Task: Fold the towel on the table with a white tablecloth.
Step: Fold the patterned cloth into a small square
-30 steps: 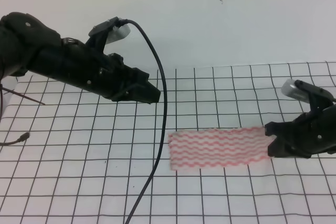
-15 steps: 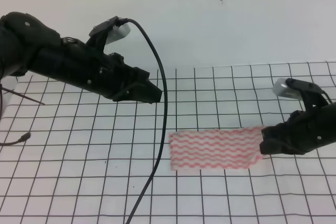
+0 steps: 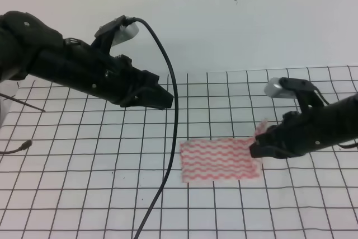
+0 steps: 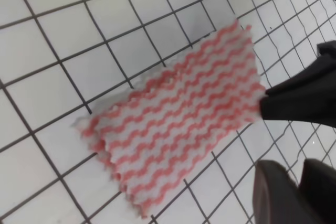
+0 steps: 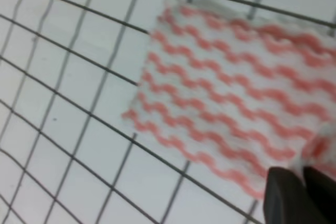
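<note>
The towel (image 3: 215, 159), red-pink wavy stripes on white, lies on the white tablecloth (image 3: 84, 166) with its black grid covering the table. My right gripper (image 3: 256, 149) is shut on the towel's right edge, which is lifted and curled over toward the left. In the right wrist view the fingertips (image 5: 286, 192) pinch that edge above the rest of the towel (image 5: 231, 87). My left gripper (image 3: 166, 100) hovers shut and empty above the cloth, up and left of the towel. The left wrist view shows the towel (image 4: 178, 114) from above, with the right gripper (image 4: 299, 98) at its edge.
A black cable (image 3: 170, 138) hangs from the left arm and runs down across the tablecloth just left of the towel. A thin rod (image 3: 25, 103) and a small wire (image 3: 17, 148) lie at the far left edge. A plain white wall stands behind.
My right gripper has moved left and slightly up with the towel's right edge, so the towel now looks shorter. The left arm has barely moved.
</note>
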Controlling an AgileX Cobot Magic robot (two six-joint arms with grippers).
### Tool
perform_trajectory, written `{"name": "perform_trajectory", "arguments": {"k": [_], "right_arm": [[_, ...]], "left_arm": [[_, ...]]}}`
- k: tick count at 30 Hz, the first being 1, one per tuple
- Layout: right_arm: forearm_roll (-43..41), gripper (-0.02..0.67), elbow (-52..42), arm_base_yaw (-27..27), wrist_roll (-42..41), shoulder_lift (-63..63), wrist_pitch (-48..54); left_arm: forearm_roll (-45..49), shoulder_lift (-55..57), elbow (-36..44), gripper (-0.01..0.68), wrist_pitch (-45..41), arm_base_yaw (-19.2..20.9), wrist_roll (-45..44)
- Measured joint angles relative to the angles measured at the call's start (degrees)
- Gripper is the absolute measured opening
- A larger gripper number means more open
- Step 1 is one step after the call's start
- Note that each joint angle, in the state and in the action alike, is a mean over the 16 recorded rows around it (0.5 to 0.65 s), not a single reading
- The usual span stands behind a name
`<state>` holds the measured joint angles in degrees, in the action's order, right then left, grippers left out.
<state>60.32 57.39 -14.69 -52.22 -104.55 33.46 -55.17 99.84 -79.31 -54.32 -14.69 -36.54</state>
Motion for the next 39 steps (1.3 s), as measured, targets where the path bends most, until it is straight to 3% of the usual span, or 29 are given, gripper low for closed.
{"name": "perform_trajectory", "arguments": {"k": [20, 39], "right_arm": [[1.7, 0.027, 9.9, -8.8, -0.4, -8.4, 4.1], [4.8, 0.025, 11.8, -9.9, -0.3, -10.7, 4.7]], "left_arm": [[3.0, -1.9, 0.0, 0.103, -1.0, 0.0, 0.2], [3.2, -1.9, 0.0, 0.101, -1.1, 0.0, 0.4]]}}
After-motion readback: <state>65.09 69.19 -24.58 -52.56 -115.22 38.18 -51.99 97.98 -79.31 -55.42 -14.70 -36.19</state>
